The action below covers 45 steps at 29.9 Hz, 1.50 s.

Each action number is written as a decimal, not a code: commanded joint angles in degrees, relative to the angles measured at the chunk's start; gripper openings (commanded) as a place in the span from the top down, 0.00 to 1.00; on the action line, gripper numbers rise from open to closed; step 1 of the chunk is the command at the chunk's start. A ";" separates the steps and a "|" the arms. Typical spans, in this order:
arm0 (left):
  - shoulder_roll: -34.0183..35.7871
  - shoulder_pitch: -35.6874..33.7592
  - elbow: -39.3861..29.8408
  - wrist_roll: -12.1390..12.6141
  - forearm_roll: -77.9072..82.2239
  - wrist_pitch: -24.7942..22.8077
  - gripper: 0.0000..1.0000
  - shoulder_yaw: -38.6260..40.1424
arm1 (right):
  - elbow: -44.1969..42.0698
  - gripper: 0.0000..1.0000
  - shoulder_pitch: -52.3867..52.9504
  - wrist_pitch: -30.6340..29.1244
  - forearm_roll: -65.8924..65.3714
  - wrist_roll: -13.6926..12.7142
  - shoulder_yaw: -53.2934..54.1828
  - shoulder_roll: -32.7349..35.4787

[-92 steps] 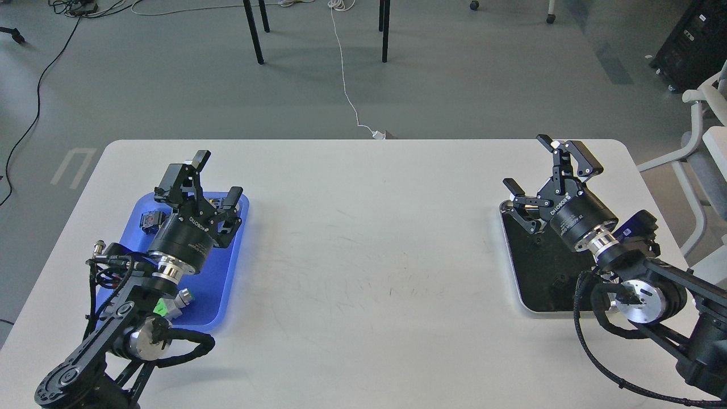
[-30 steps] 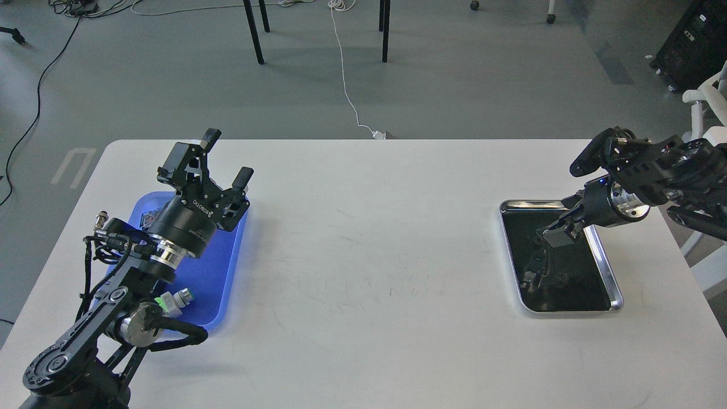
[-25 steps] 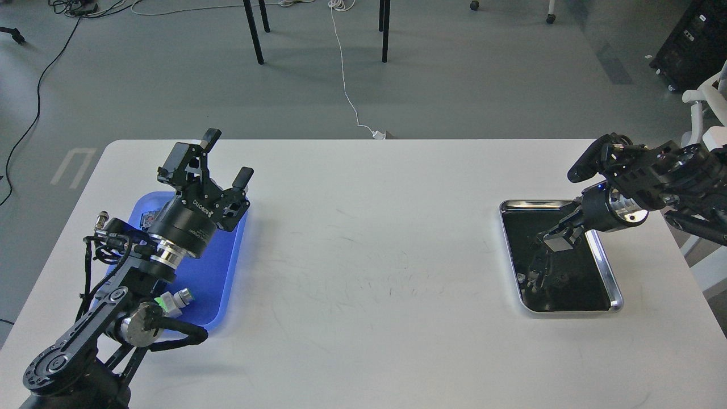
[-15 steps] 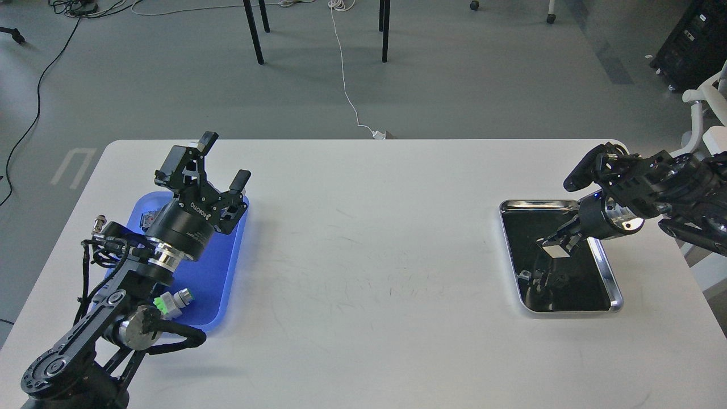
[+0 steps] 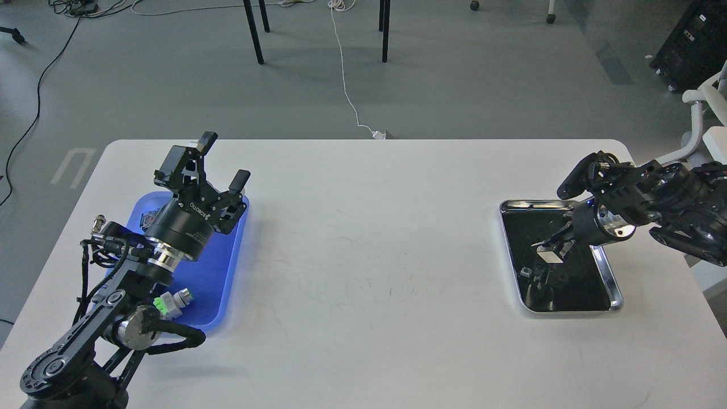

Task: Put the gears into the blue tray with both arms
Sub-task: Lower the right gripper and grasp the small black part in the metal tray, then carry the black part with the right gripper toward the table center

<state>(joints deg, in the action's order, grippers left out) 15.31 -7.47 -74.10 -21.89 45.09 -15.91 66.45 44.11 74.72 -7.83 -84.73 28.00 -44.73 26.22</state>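
Observation:
The blue tray [image 5: 211, 272] lies at the table's left. My left gripper [image 5: 225, 161] hangs open and empty over its far end, fingers pointing up and away. At the right, my right gripper [image 5: 550, 251] reaches down into the silver-rimmed metal tray [image 5: 610, 284], low over its black middle. Its fingers are dark against the black, so I cannot tell how they stand. Small dark parts [image 5: 559, 278] that may be the gears lie just below it in the tray's near half, mixed with reflections.
In the blue tray a green-capped push-button switch [image 5: 170, 304] lies near the front, and a dark part [image 5: 149, 218] sits at the far left, partly behind my left arm. A white chair [image 5: 704, 119] stands past the table's right edge.

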 commanded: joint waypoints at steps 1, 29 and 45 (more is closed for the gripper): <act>-0.11 0.00 0.01 0.00 0.00 0.00 0.02 0.00 | 0.01 0.38 -0.01 0.00 0.80 0.00 0.00 -0.91; 0.25 0.00 0.01 0.00 0.00 0.00 0.02 -0.09 | -1.66 0.71 -1.42 -0.17 0.97 0.00 -0.09 -1.61; 0.25 0.00 0.01 0.00 0.00 -0.08 0.02 0.00 | 0.45 0.87 1.29 -0.08 3.26 0.00 0.26 -0.73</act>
<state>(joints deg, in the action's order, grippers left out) 15.55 -7.47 -74.09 -21.88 45.09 -15.91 66.43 43.37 74.36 -8.04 -82.37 27.99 -44.69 25.29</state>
